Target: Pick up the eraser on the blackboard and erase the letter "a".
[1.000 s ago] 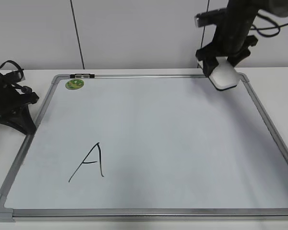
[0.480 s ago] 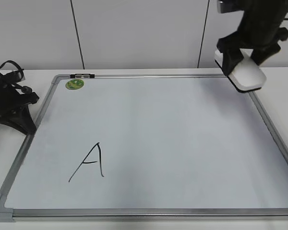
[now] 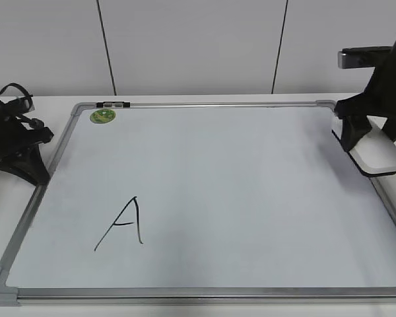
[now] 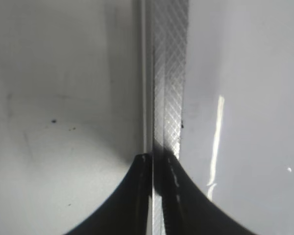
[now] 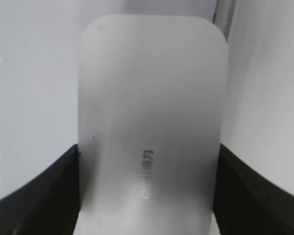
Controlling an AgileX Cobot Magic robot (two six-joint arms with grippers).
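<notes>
The blackboard (image 3: 204, 104) is a white board in a silver frame lying flat on the table. My right gripper (image 3: 364, 137) is shut on the white eraser (image 3: 379, 154) and holds it at the board's right edge, over the frame. In the right wrist view the eraser (image 5: 149, 112) fills the space between the jaws (image 5: 147, 164), grey lettering up. No small letter "a" shows on the board. My left gripper (image 4: 157, 159) is shut with nothing in it, over the board's left frame (image 4: 169, 73); it also shows at the far left of the exterior view (image 3: 23, 162).
A large capital "A" (image 3: 122, 224) is drawn at the board's lower left. A green round magnet (image 3: 103, 116) and a small black clip (image 3: 112, 104) sit at the top left corner. A white wall stands behind the table.
My right gripper has carried the eraser from the board's top right corner to the right and down along the right edge. The left arm has not moved.
</notes>
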